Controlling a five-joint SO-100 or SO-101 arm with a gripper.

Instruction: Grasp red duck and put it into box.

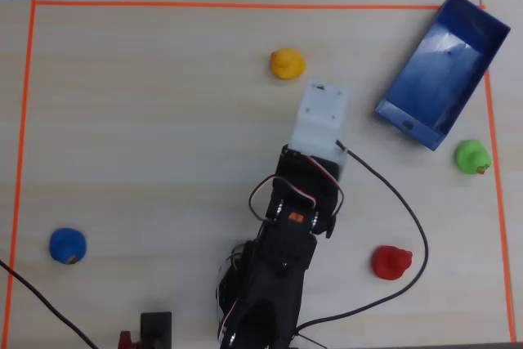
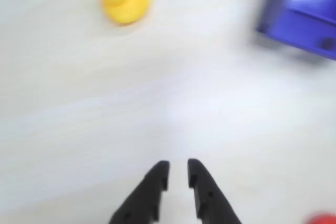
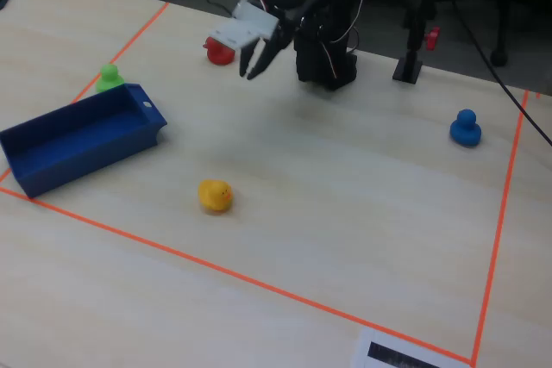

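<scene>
The red duck [image 1: 391, 262] sits on the table to the right of the arm's base in the overhead view. It shows in the fixed view [image 3: 219, 51] just behind the gripper, and as a red sliver at the bottom right edge of the wrist view [image 2: 323, 219]. The blue box [image 1: 409, 124] lies open and empty at the upper right, also in the wrist view [image 2: 299, 24] and the fixed view [image 3: 78, 152]. My gripper [image 2: 178, 169] hangs above bare table, empty, jaws a narrow gap apart; it also shows in the fixed view [image 3: 254, 66]. In the overhead view a white wrist mount [image 1: 323, 116] hides the fingers.
A yellow duck [image 1: 287, 63] sits ahead of the gripper, a green duck [image 1: 472, 157] below the box and a blue duck [image 1: 67, 245] at the far left. Orange tape [image 1: 245, 5] frames the work area. A black cable [image 1: 413, 218] loops round the red duck.
</scene>
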